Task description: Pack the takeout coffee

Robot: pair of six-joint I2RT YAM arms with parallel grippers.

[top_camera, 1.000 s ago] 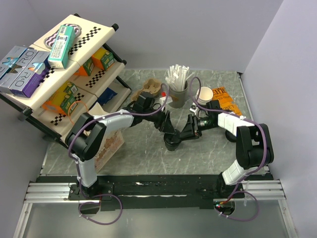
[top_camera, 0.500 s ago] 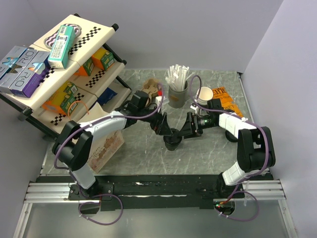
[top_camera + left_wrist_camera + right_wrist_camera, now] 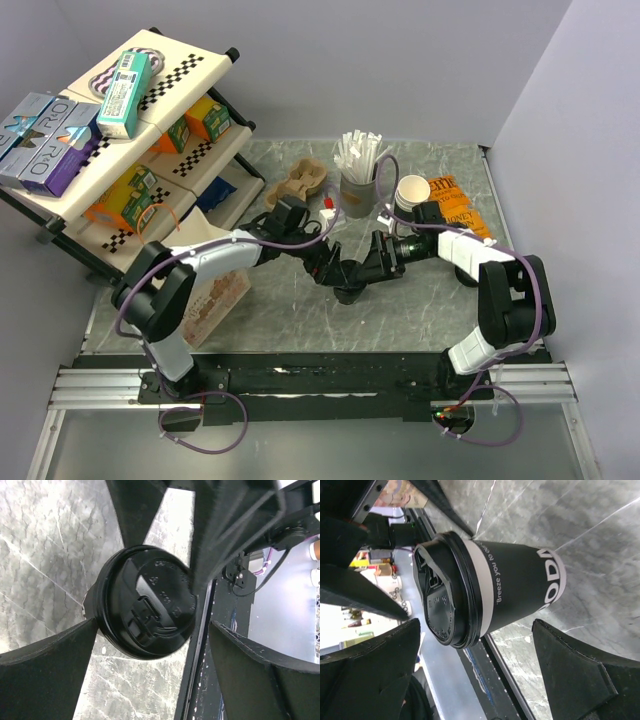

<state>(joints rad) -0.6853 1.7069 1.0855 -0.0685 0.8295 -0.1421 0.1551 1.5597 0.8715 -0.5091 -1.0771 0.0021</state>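
Our small black paper coffee cup with black lid [image 3: 348,292] stands upright on the grey marbled worktop [image 3: 430,320].
We see the left pincer [image 3: 330,272] and right pincer [image 3: 368,270] flanking it, both with jaws wide apart, neither clamping it.

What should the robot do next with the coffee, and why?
Probably close the right pincer on the coffee cup: the lid is on, the cup stands upright, and that open pincer faces its side without holding it.
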